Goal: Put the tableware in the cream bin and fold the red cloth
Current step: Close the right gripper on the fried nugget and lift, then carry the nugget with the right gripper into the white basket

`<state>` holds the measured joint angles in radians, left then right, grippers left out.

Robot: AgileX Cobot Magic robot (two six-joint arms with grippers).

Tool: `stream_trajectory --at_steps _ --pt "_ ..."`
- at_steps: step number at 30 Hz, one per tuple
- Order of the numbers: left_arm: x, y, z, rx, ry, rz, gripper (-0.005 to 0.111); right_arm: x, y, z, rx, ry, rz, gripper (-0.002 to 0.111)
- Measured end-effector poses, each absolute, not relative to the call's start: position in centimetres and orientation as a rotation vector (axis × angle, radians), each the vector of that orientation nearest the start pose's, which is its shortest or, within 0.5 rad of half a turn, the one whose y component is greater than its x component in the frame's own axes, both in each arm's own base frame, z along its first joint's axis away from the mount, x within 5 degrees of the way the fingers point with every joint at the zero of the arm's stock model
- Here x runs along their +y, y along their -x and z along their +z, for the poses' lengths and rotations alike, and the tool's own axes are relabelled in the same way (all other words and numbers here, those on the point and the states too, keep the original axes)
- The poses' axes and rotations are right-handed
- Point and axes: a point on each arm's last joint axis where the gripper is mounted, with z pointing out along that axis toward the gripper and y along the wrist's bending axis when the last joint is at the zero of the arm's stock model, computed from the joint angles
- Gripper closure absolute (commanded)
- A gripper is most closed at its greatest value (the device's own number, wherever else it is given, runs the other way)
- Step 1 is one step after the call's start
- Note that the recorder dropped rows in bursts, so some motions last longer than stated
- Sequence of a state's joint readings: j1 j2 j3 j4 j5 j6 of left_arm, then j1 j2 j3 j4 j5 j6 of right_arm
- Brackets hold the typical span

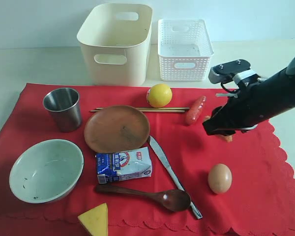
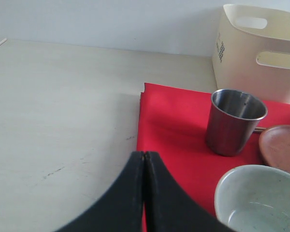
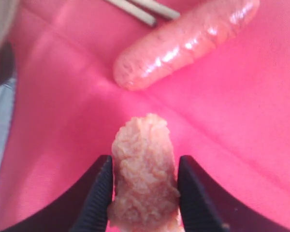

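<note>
R gripper (image 3: 145,162) is narrowed onto a crumbed orange food piece (image 3: 144,140), pads tight vs both its sides. Can't tell if it's lifted off the red cloth (image 1: 246,196). L gripper (image 2: 144,155) is fully closed and empty, at the cloth's edge by the table (image 2: 58,111).

Clock positions are taken in ext. view from the brown plate (image 1: 117,129), which sits mid-cloth:
- steel cup (image 1: 63,108) at 10, upright, near the plate, not touching
- pale green-white bowl (image 1: 45,169) at 8, upright
- chopsticks (image 1: 137,109) at 12, lying side by side along the plate's far rim
- metal knife (image 1: 169,169) at 4, blade end near the plate rim
- dark wooden spoon (image 1: 147,194) at 5, its bowl touching the knife
- cream bin (image 1: 132,69) at 12, off the cloth, just beyond its far edge
- white lattice basket (image 1: 201,64) at 1, beside the bin
- lemon (image 1: 159,95) at 1, just behind the chopsticks
- sausage (image 1: 195,109) at 2, at the chopstick tips
- egg (image 1: 220,178) at 4, past the knife
- milk carton (image 1: 124,165) at 6, on its side, btwn plate and spoon
- cheese wedge (image 1: 95,220) at 6–7, at the near cloth edge

R arm is at 3, just past the sausage. Cloth lies spread flat, unfolded. All tableware is on the cloth.
</note>
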<state>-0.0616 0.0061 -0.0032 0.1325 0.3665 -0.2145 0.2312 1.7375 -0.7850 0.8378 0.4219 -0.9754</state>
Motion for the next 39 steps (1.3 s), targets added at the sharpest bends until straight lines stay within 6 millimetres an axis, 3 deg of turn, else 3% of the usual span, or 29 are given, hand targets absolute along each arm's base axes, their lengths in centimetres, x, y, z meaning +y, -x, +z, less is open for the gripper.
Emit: stream_trajectory --at_steps 12,27,34,39 --pt "0.1 -5.3 18.1 1.849 0.060 -0.062 0.107 10.0 -26.4 19.4 2.502 0.723 0.550 0.108" --pt "0.1 -5.3 18.1 1.849 0.060 -0.062 0.107 9.9 -24.5 23.7 2.368 0.756 0.566 0.108" --pt "0.1 -5.3 18.1 1.849 0.060 -0.062 0.107 9.9 -24.6 23.9 2.361 0.757 0.566 0.108" --pt "0.1 -5.3 18.1 1.849 0.060 -0.062 0.107 10.3 -26.5 25.6 2.319 0.715 0.560 0.108"
